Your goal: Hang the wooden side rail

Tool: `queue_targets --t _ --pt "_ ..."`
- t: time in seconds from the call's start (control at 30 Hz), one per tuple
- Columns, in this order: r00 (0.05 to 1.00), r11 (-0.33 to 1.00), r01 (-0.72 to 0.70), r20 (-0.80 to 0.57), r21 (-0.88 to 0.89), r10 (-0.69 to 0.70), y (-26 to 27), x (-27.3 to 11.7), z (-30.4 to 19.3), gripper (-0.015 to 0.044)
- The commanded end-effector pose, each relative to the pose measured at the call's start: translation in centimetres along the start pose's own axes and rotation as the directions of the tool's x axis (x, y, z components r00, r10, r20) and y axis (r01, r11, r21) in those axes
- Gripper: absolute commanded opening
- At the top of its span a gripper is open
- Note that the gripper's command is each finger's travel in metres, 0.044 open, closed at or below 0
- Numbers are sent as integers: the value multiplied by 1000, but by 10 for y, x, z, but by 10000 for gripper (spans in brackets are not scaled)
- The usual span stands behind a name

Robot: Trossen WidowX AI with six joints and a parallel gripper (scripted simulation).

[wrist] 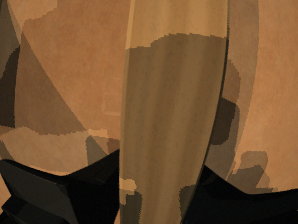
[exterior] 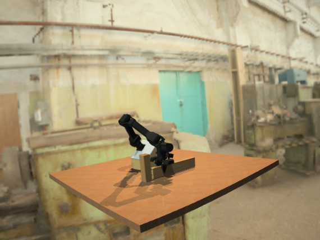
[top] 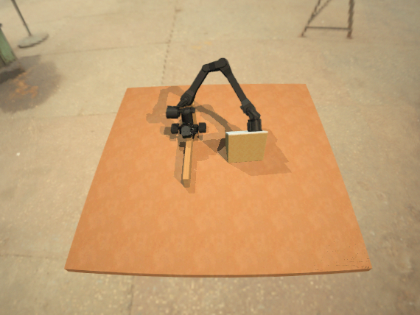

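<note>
The wooden side rail (top: 188, 158) (exterior: 183, 165) (wrist: 172, 100) stands on its narrow edge, roughly level, running away from the headboard post (exterior: 145, 168). The post stands upright; in the top view the arm hides most of it. My gripper (top: 187, 137) (exterior: 164, 169) (wrist: 156, 151) is shut on the rail, nearer its post end, with one finger on each side. In the exterior view the rail's end is very close to the post, with a thin gap showing. The hooks, slot and pins are hidden. The far end is at or just above the table; I cannot tell which.
A pale upright panel (top: 246, 148) with a white top edge stands beside the rail, in front of the arm's base (top: 254, 124). The arm arches high between its base and the rail. All stand on the orange table (top: 221, 228) (exterior: 213, 174).
</note>
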State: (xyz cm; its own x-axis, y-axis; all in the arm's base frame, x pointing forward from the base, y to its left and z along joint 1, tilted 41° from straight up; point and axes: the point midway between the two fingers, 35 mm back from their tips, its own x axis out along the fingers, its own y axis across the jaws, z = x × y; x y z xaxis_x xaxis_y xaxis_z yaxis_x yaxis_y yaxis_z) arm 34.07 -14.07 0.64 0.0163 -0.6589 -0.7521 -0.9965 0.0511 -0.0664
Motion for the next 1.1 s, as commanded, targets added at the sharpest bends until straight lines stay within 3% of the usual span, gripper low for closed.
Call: queue_targets --t 0.0,1.07 --pt "1000 1000 9 0 -4 -9 -3 -5 1 0" --pt "1000 1000 10 0 -4 -10 -3 -10 1 0"
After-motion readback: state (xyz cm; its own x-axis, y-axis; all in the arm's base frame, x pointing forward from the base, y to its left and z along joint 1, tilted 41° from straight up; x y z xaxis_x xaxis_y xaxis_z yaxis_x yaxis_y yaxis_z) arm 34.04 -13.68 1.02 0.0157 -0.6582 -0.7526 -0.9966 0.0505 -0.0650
